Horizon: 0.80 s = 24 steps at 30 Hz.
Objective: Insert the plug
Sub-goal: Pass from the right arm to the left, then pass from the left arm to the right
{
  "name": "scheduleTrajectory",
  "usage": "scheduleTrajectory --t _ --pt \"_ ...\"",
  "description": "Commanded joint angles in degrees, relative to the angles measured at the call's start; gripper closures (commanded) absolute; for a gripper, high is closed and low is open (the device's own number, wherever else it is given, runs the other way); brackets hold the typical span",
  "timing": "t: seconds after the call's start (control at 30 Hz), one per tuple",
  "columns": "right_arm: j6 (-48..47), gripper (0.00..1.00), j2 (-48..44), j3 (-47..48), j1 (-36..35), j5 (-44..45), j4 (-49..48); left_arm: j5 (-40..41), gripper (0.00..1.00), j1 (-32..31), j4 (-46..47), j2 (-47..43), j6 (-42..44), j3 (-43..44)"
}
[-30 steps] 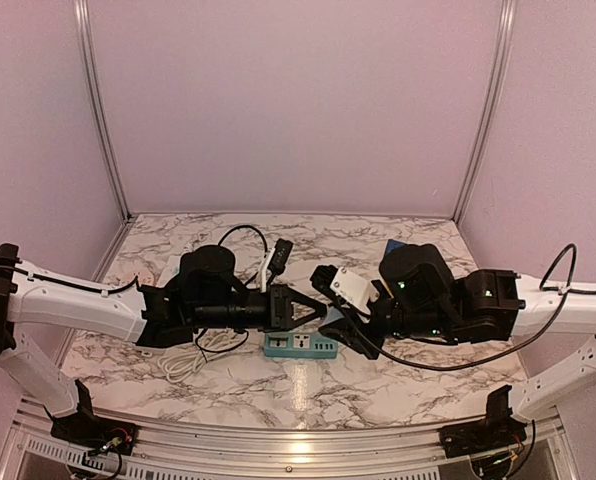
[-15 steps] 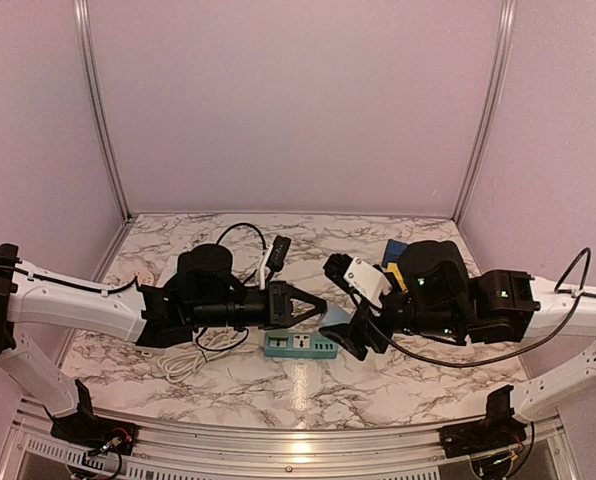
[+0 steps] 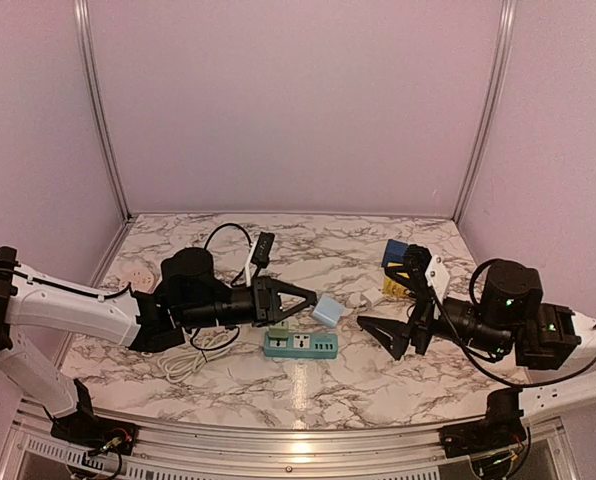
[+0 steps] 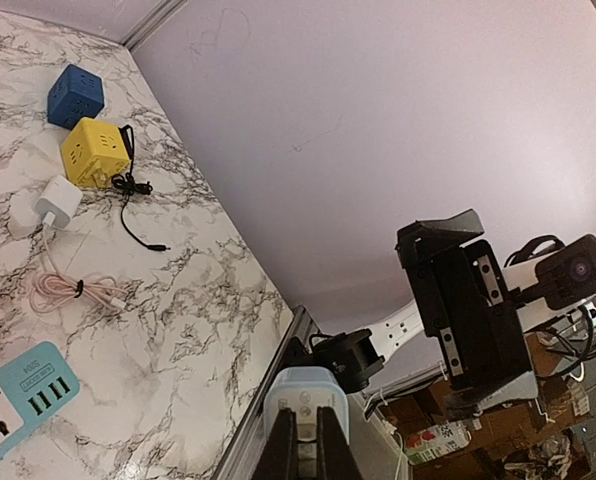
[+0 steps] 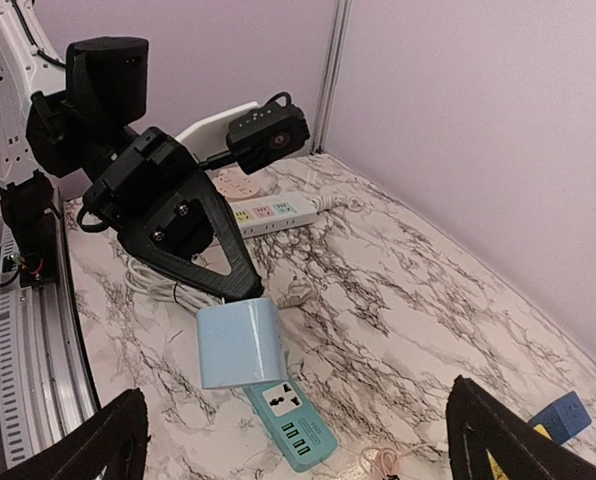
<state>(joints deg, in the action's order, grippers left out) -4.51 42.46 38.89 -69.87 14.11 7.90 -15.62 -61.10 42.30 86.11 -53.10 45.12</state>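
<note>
Top external | plug (image 3: 327, 310) 1 | teal strip (image 3: 300, 345) 1 | blue cube (image 3: 395, 250) 1

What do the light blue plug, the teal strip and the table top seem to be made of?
Plug: probably moulded plastic, matte to satin; smooth faces, rounded edges, soft shading.
Strip: likely plastic as well; smooth teal shell with white socket insets.
Table: marble look, white with grey veins, smooth; it may be stone or only a printed laminate.

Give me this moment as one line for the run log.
left gripper: shut on blue plug | right gripper: open, empty | blue plug: near power strip, not inserted
</note>
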Motion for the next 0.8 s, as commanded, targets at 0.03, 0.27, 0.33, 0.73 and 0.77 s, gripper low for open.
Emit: scheduleTrajectory --t 0.03,0.27,0.33,0.73,0.77 --pt "2.71 0.01 -3.09 -2.93 -0.25 0.63 -9.13 -2.20 1.00 0.37 10.74 -2.43 -2.09 -2.17" --pt "0.13 0.02 -0.63 -6.04 -0.27 0.55 -14.95 -2.63 1.00 0.37 16.53 -1.81 -5.06 -3.54" --pt "-1.06 0.03 0.24 -7.20 -0.26 0.79 -17.49 -2.75 1.00 0.37 18.05 -1.44 -5.78 -3.84" --pt "21.43 0.07 5.73 -2.18 0.15 -5.40 -17.74 -2.71 1.00 0.37 23.30 -5.15 3.00 -7.60" --pt "23.61 0.09 6.03 -2.37 0.21 -5.90 -18.62 -2.84 1.00 0.30 24.21 -5.49 3.67 -7.98"
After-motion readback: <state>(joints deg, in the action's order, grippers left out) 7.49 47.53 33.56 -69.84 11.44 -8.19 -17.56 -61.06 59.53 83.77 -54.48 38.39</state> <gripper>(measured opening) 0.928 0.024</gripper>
